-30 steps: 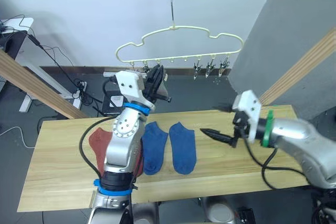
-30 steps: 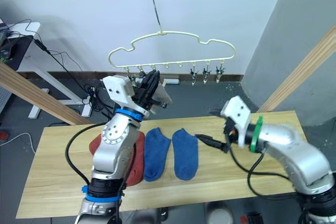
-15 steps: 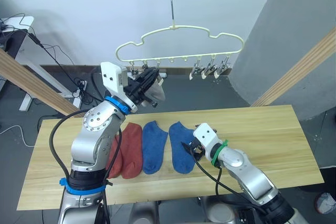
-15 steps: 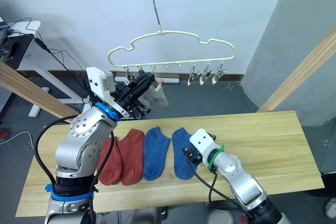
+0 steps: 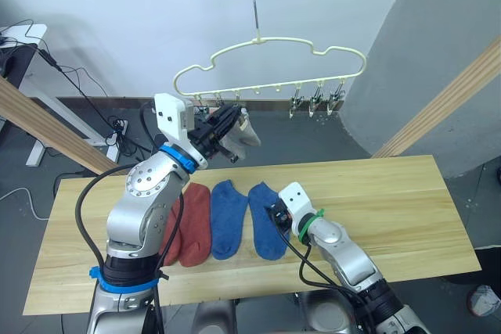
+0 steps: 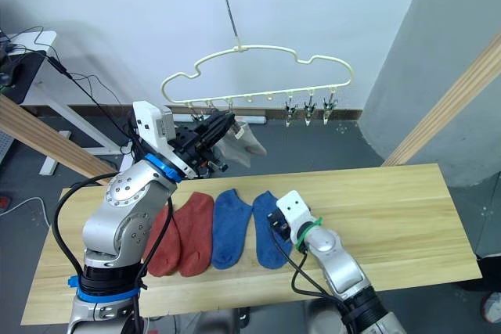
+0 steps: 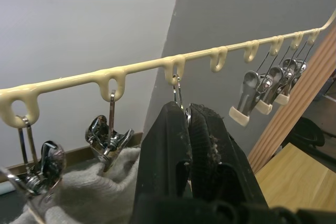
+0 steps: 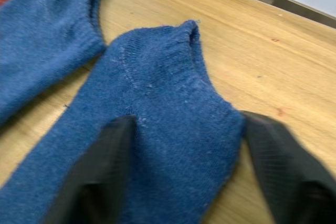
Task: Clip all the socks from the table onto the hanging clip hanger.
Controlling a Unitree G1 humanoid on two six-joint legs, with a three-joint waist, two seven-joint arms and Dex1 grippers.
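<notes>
Your right tool (image 8: 184,177) is straddling, wide open, a blue sock (image 8: 157,129); your closed left tool (image 7: 190,129) is half hiding a grey sock (image 7: 100,192).

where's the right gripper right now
In the right wrist view the right gripper is open, its fingers either side of the blue sock nearest the robot's right, low over the table.
</notes>
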